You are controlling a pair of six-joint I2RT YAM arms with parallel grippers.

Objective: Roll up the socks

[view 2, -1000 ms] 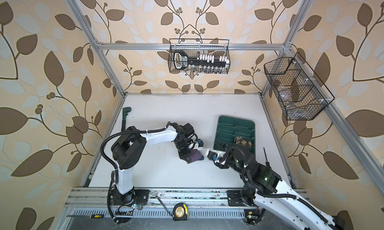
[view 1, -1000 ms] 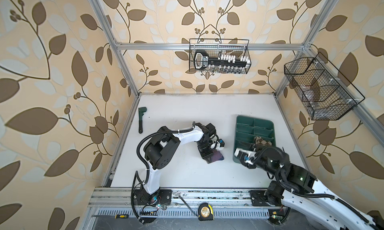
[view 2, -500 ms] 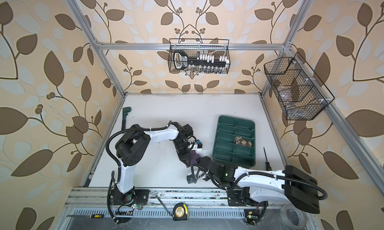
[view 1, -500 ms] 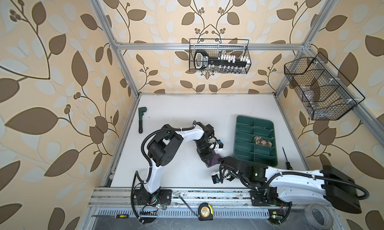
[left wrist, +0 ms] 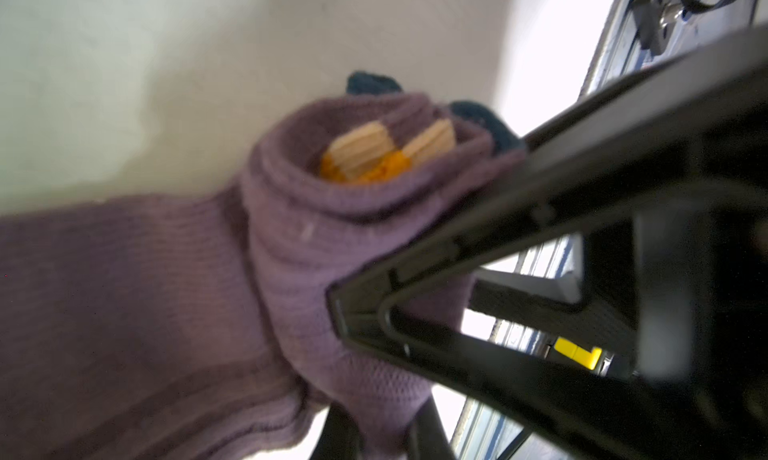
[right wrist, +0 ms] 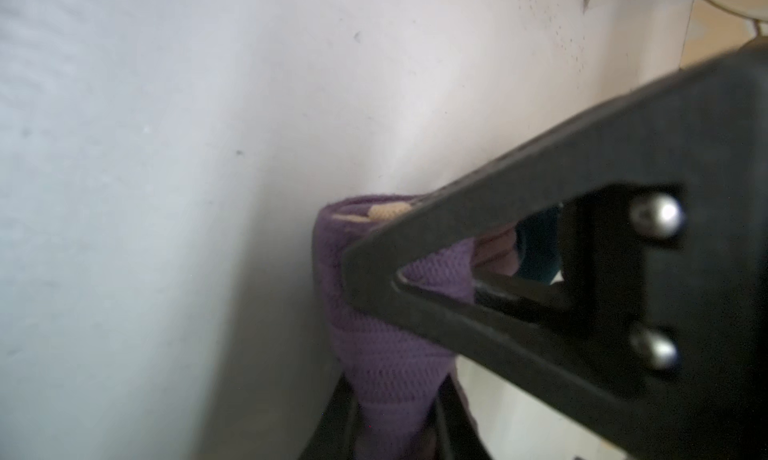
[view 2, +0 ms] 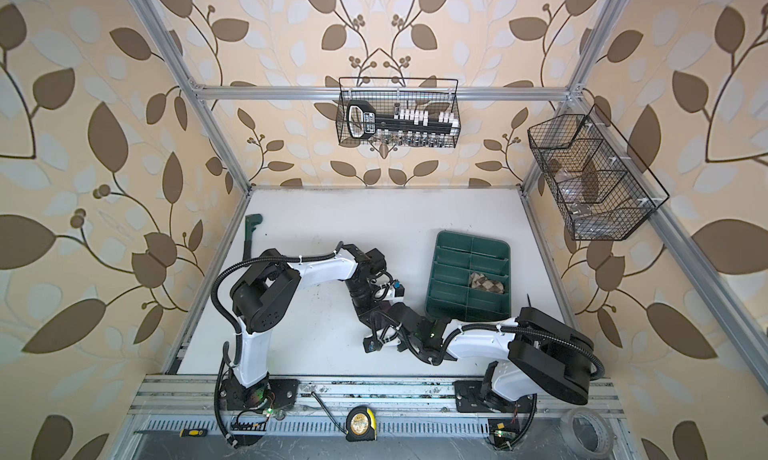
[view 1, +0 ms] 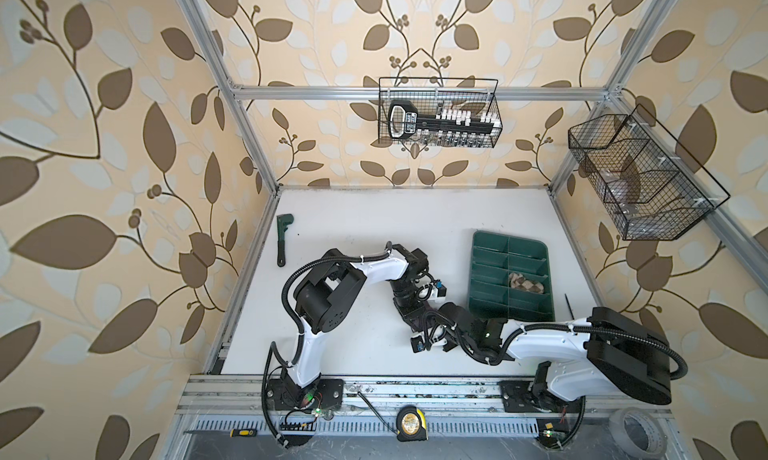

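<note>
Right arm has swung off the green tray [view 1: 490, 270] since a second ago and now reaches across to the purple sock [left wrist: 291, 250]. There you have the right gripper [view 1: 430, 327] clamped on its fabric. The left arm has barely shifted.

Purple sock: on the white table [view 1: 374, 229], near the front, just left of the tray's near corner. It is partly rolled, with the mustard cuff [left wrist: 374, 166] tucked inside. The left gripper [view 1: 409, 314] pinches the roll.

Beige argyle sock [view 1: 525, 281]: bunched in a right-column compartment about midway along the tray, uncovered since the arm left.

Note for you: in both top views the two wrists cover nearly all of the purple sock, and only a dark scrap shows. Both wrist views are blurred, and each shows only one finger clearly
</note>
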